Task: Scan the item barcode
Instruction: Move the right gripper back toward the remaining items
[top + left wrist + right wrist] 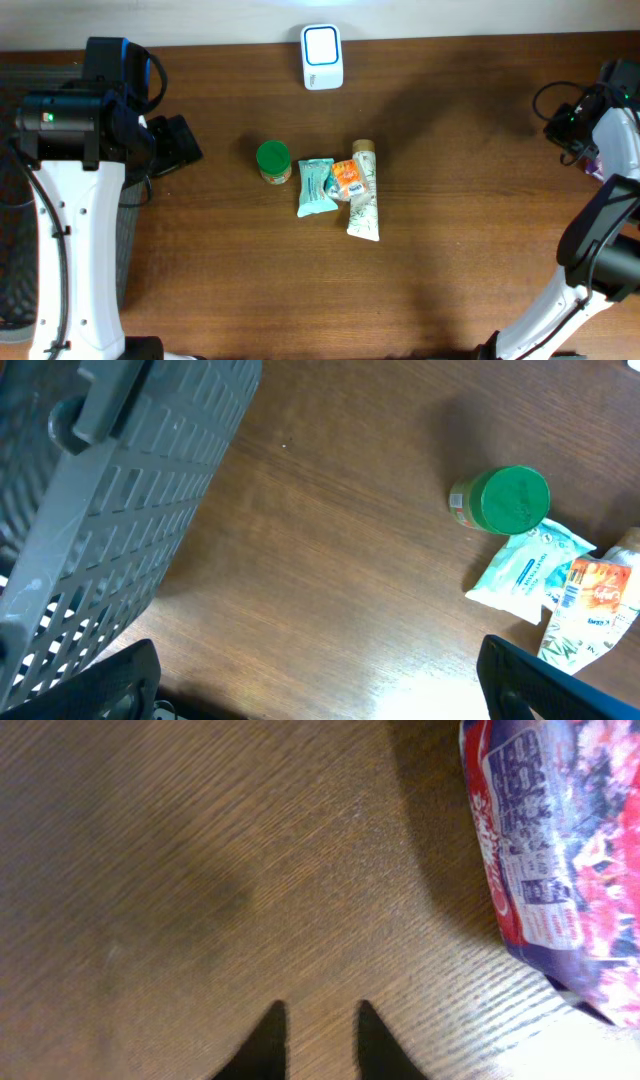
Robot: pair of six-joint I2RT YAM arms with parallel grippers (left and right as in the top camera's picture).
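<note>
- The right gripper (322, 1025) has its fingers drawn nearly together with a slim gap and nothing between them, low over the bare table (200, 870).
- A purple-red pack (560, 860) lies near it, clear of the fingers.
- The left gripper (320, 698) has its fingers spread wide and empty, beside the grey basket (120, 490).
- Mid-table, bunched together: green-lidded jar (273, 160), teal pouch (315, 187), orange packet (347, 180), tube (364, 200).
- The white scanner (322, 56) sits at the far edge, well apart from both grippers.

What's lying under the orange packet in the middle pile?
The orange packet lies across the upper cream tube and appears to overlap the teal pouch at its right edge. Print on those covered parts is hidden.
</note>
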